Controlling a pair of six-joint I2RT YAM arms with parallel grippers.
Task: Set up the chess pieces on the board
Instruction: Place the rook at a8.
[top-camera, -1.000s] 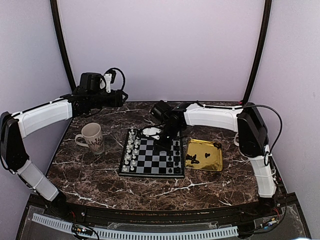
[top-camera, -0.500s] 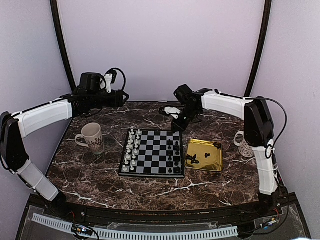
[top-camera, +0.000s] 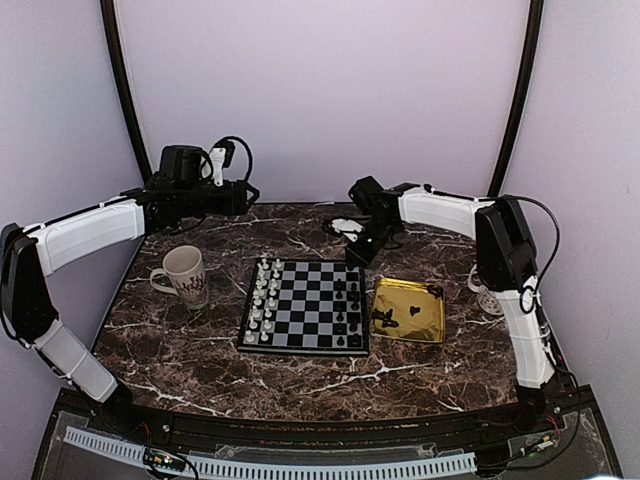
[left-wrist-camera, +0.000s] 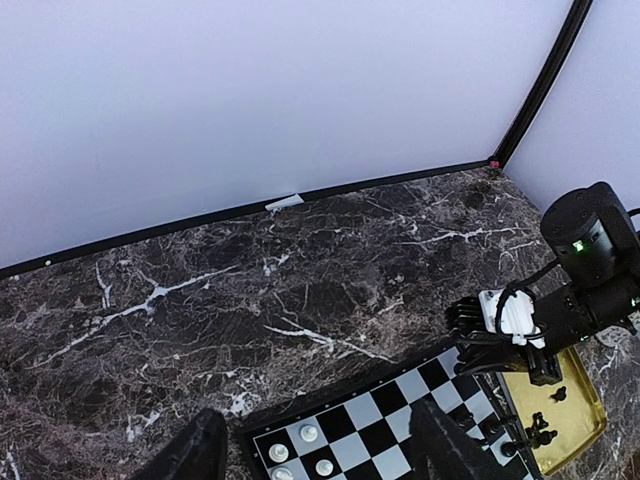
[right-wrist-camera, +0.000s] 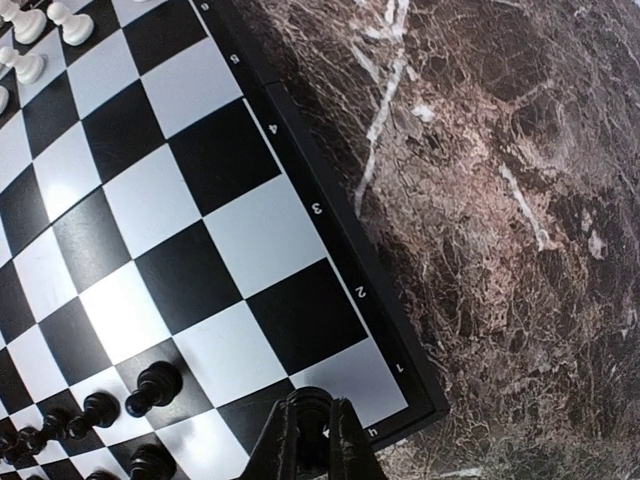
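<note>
Marble desk (top-camera: 200, 360) mid-setup: right tool (right-wrist-camera: 310, 402) hangs clenched, chessboard (top-camera: 305, 305) corner beneath it. Pale ranks (top-camera: 262, 300) look complete, black pieces (top-camera: 352, 300) partly placed, more waiting in gold tray (top-camera: 430, 332) nearby. Left tool (left-wrist-camera: 318, 412) gapes wide.

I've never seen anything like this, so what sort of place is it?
Probably a robot test booth, not a home: plain pale walls close in a marble-look table, a left arm and right arm are mounted at its near edge, and a chessboard, gold tray and mug sit out.
</note>
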